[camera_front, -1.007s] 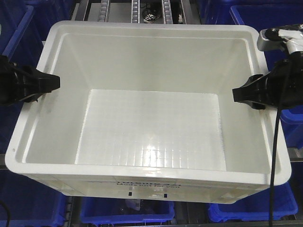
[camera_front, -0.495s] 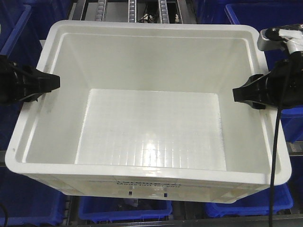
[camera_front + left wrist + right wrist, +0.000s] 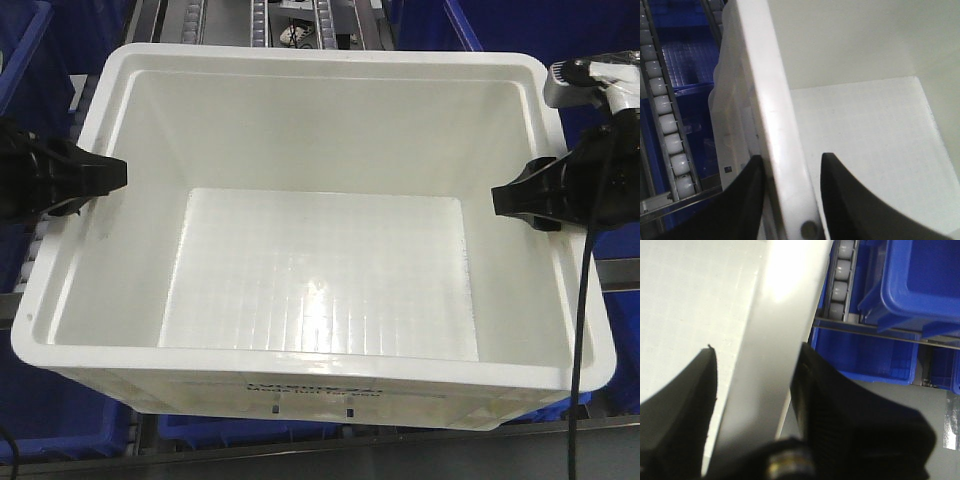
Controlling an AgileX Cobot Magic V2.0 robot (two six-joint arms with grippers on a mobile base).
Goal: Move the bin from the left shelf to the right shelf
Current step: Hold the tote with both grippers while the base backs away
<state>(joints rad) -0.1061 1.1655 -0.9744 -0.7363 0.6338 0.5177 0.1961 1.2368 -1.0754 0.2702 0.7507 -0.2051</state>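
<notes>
Between the two arms, the large white rectangular plastic tote (image 3: 320,58) hung level, its side rims pinched by the left gripper (image 3: 112,172) and the right gripper (image 3: 502,200). Behind it, the blue plastic bins (image 3: 520,25) and grey roller tracks (image 3: 262,20) had shifted leftward within the second, so the carry looked under way.

Bin (image 3: 310,130): white glossy plastic; grid-textured floor.

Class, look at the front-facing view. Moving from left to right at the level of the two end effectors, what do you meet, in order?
left end effector, astride the left rim → white bin, nothing inside → right end effector, astride the right rim
</notes>
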